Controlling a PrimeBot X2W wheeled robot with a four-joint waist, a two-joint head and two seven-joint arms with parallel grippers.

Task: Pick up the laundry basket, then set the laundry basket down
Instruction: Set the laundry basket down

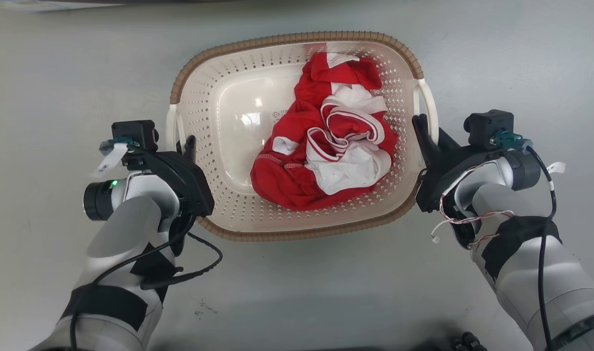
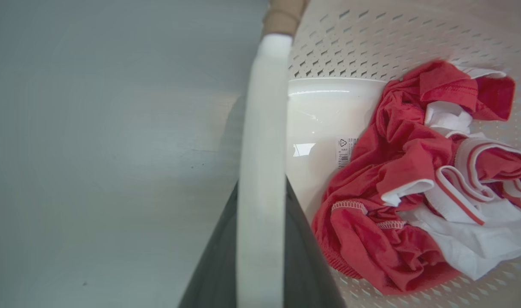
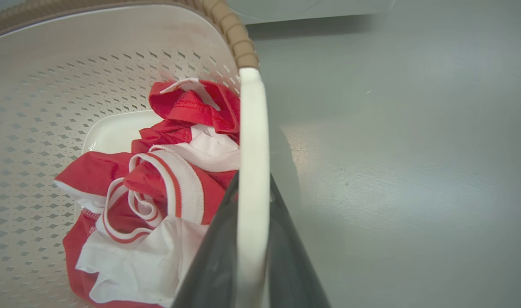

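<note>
The laundry basket [image 1: 204, 97] is cream-white and perforated, with a brown woven-look rim, and lies between my two arms. My left gripper [image 1: 185, 146] is shut on its white left handle [image 1: 171, 127]. In the left wrist view that handle [image 2: 263, 128] runs straight up between the dark fingers [image 2: 298, 239]. My right gripper [image 1: 423, 130] is shut on the white right handle [image 1: 431, 105], which the right wrist view shows as a white bar [image 3: 251, 128] clamped between its fingers [image 3: 286, 256]. I cannot tell whether the basket touches the floor.
A crumpled red and white garment [image 1: 326, 151] lies in the basket's right half. Grey floor [image 1: 58, 73] surrounds the basket. The base of a pale appliance [image 3: 311, 6] stands beyond the basket. Dark parts of my body [image 1: 465, 341] show at the bottom edge.
</note>
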